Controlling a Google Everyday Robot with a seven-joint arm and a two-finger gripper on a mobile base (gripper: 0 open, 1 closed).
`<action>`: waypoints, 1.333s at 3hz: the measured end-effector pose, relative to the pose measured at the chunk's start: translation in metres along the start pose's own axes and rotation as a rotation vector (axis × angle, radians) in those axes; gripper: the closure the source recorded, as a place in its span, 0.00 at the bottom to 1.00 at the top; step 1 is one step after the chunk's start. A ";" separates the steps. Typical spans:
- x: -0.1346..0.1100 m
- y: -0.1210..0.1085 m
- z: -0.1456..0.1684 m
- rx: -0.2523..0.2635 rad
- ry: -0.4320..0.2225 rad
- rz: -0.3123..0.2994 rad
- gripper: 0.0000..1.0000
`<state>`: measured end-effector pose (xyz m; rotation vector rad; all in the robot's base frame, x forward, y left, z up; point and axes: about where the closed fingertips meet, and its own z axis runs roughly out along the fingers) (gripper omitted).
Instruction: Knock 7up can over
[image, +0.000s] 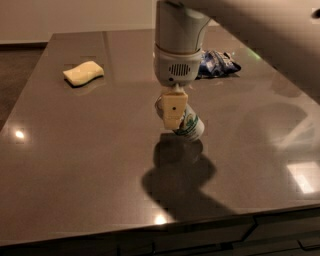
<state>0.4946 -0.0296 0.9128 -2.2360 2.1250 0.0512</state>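
The 7up can (189, 125) is near the middle of the dark table (75, 150). It is white-silver with green lettering. It leans over, its top toward the left and its base toward the right. My gripper (173, 116) hangs straight down from the grey wrist (178, 60) and sits right in front of the can's upper part, touching or nearly touching it. The can's top is hidden behind the gripper.
A pale yellow sponge (83, 73) lies at the far left of the table. A dark blue snack bag (216, 63) lies behind the wrist a little right of centre. The table's front edge (150, 227) runs along the bottom.
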 end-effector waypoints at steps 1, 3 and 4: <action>-0.004 -0.006 0.015 -0.012 0.033 -0.002 0.32; -0.016 -0.016 0.025 0.019 0.013 -0.005 0.00; -0.016 -0.017 0.025 0.021 0.011 -0.005 0.00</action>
